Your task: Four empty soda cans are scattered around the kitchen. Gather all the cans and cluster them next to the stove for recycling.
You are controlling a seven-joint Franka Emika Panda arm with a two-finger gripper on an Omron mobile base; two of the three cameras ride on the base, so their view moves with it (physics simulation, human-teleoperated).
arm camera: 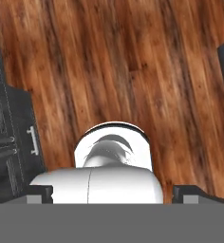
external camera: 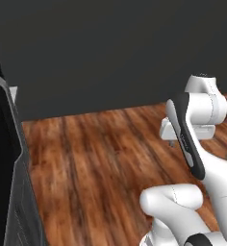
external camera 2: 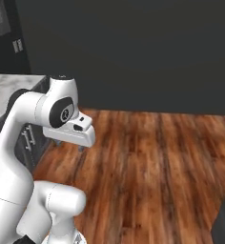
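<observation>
Brown wood-plank floor [external camera: 101, 163] runs up to a dark grey wall [external camera: 110, 48], with dark cabinet fronts [arm camera: 9, 137] along one edge. White arm's two-finger gripper [external camera 2: 68, 145] hangs over the planks, jaws spread wide, gripping nothing.

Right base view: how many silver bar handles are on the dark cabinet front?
2. One silver bar handle and a second stand upright side by side on the dark cabinet front, below the grey marble counter. The white arm may hide more.
</observation>
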